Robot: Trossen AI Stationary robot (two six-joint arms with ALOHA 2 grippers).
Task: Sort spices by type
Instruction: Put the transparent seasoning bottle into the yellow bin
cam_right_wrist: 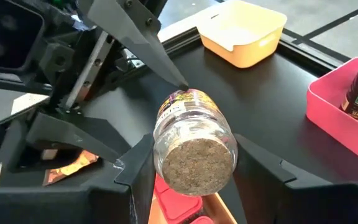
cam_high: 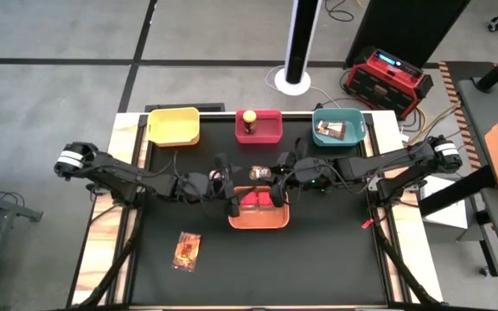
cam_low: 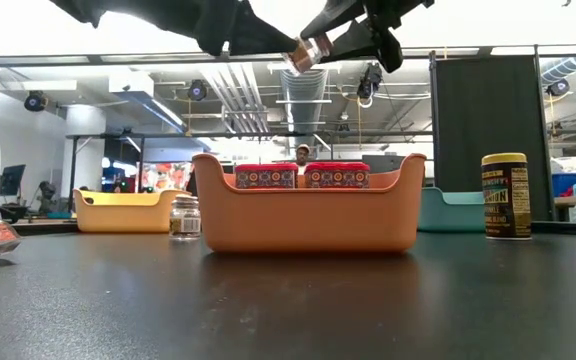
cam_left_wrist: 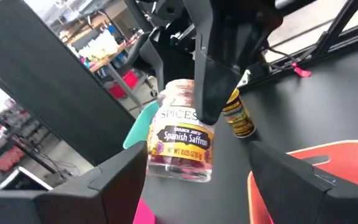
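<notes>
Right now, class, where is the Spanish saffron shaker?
In the high view the saffron shaker is mid-air at centre, held in the right claw over the far rim of the orange tray, with the open left claw beside it.

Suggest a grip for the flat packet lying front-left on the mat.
The packet lies flat and alone on the mat, so probably come straight down with jaws across its shorter width, pinching the long edges. The left gripper, open, is nearer; the right gripper is shut on the shaker.
</notes>
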